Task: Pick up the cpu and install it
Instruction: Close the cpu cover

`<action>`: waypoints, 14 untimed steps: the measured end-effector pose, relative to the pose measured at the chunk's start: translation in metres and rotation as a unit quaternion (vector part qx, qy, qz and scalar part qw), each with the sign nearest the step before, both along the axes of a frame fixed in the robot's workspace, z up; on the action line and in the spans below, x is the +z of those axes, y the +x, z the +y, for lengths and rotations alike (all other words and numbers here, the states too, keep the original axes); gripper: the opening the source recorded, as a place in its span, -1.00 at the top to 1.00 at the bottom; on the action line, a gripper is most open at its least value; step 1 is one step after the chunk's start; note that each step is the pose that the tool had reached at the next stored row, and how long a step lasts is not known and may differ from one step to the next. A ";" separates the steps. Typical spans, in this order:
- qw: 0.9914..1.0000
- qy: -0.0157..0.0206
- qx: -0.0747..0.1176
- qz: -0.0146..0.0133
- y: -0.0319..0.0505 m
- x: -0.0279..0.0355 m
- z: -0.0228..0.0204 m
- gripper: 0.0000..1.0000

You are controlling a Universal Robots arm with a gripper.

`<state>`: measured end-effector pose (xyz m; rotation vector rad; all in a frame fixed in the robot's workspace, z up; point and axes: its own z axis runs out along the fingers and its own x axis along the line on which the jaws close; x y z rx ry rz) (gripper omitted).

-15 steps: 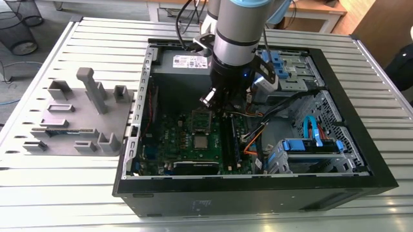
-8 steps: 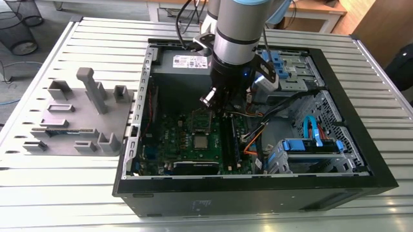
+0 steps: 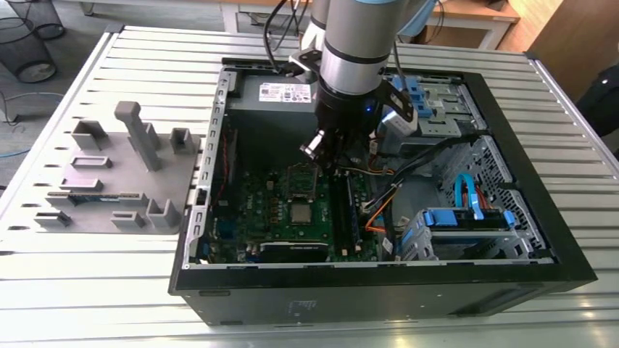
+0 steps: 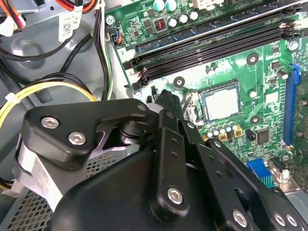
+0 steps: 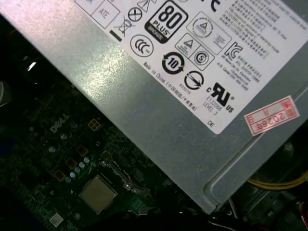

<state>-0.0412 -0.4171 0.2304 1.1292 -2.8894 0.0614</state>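
My claw (image 3: 324,154) stands shut and grips nothing. The cpu (image 4: 220,103) lies below and ahead of it on the board (image 4: 226,67); I reckon a crooked descent could chip it or scrape nearby parts

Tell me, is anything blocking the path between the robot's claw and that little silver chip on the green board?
Nothing visible does. The gripper hangs above the motherboard, and the cpu lies there with its silver top uncovered. The long black memory slots run off to one side of that path.
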 end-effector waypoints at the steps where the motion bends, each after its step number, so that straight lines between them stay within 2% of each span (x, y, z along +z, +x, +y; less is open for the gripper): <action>1: 1.000 0.000 0.001 0.000 0.0000 0.0002 0.0003 0.79; 7: 1.000 -0.004 0.007 0.000 0.0000 0.0004 0.0016 0.79; 14: 1.000 -0.013 0.016 0.000 0.0000 0.0004 0.0019 0.79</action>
